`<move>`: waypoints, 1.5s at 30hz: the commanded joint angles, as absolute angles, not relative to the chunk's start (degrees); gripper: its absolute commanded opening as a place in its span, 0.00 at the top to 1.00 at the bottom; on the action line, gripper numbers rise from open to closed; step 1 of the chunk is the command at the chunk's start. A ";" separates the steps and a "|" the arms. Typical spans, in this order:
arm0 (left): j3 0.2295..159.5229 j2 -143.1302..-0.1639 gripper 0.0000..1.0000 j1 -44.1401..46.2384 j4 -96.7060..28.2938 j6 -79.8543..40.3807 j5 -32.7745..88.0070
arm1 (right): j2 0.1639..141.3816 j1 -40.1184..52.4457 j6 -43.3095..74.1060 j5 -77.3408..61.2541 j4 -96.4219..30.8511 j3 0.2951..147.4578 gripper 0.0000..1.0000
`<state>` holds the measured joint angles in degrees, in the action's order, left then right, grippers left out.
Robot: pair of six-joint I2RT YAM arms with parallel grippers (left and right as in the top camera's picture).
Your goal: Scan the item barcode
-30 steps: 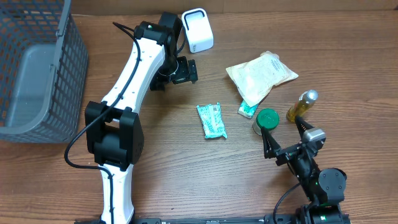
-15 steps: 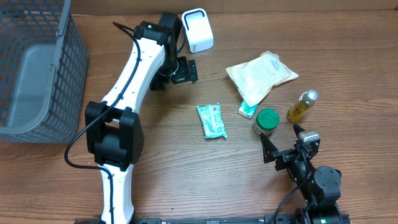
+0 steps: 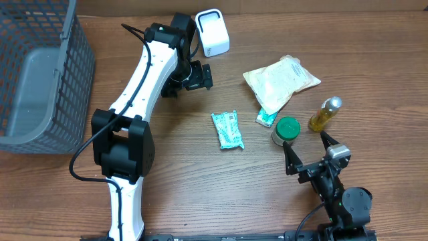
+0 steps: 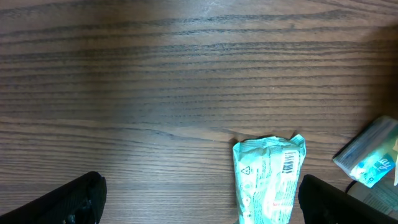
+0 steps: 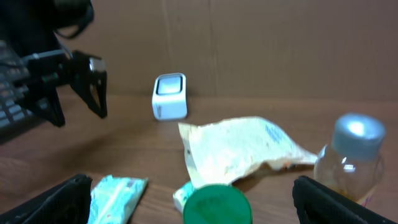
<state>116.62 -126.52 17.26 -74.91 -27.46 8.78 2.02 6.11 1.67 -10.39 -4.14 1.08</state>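
Teal snack packet (image 3: 228,129) lies flat near the middle of the wooden worktop (image 3: 374,80), apart from both arms; in the left wrist view a barcode (image 4: 288,163) shows printed near its sealed end. The left gripper (image 3: 198,75) hangs over the far part of the worktop, to the far left of the packet, its jaws spread wide with the packet in view between them. Just beyond it, at the far edge, stands the white barcode scanner (image 3: 212,32). The right gripper (image 3: 303,137) is at the near right, also wide open, its fingers pointing toward a green-lidded jar (image 3: 286,128) just ahead of it. Beside the jar on the right stands a small bottle of yellow liquid (image 3: 325,114) with a silver cap. A small teal and white box (image 3: 266,118) lies just left of the jar, partly tucked under a beige pouch (image 3: 281,82). A grey wire basket (image 3: 40,73) sits at the far left
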 commanded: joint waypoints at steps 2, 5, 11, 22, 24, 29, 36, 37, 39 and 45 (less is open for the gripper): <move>117.14 -125.51 0.00 17.61 -74.70 -27.03 8.38 | 0.12 6.46 1.48 -10.17 -3.97 0.45 0.00; 117.14 -125.51 0.00 17.61 -74.70 -27.03 8.40 | 0.12 6.48 1.45 -10.13 -3.95 0.45 0.00; 117.14 -125.51 0.00 17.65 -74.70 -27.03 8.38 | 0.12 6.48 1.45 -10.13 -3.84 0.45 0.00; 117.14 -125.51 0.01 17.65 -74.70 -27.03 8.40 | 0.12 6.48 1.45 -10.13 -3.81 0.45 0.00; 117.14 -125.51 0.00 17.65 -74.70 -27.03 8.38 | 0.12 6.48 1.45 -10.13 -3.81 0.45 0.00; 117.14 -125.51 0.00 17.65 -74.70 -27.03 8.38 | 0.12 6.48 1.45 -10.13 -3.79 0.45 0.00; 117.14 -125.51 0.00 17.65 -74.70 -27.00 8.40 | 0.12 6.37 1.43 -10.11 -3.81 0.45 0.00; 117.14 -125.51 0.00 17.65 -74.70 -27.03 8.40 | 0.12 6.37 1.39 -10.00 -3.81 0.45 0.00; 117.14 -125.51 0.00 17.65 -74.70 -27.03 8.38 | 0.12 6.37 1.43 -7.62 -4.08 0.45 0.00; 117.14 -125.51 0.00 17.65 -74.70 -27.03 8.40 | 0.12 6.37 1.41 -6.20 -4.25 0.45 0.00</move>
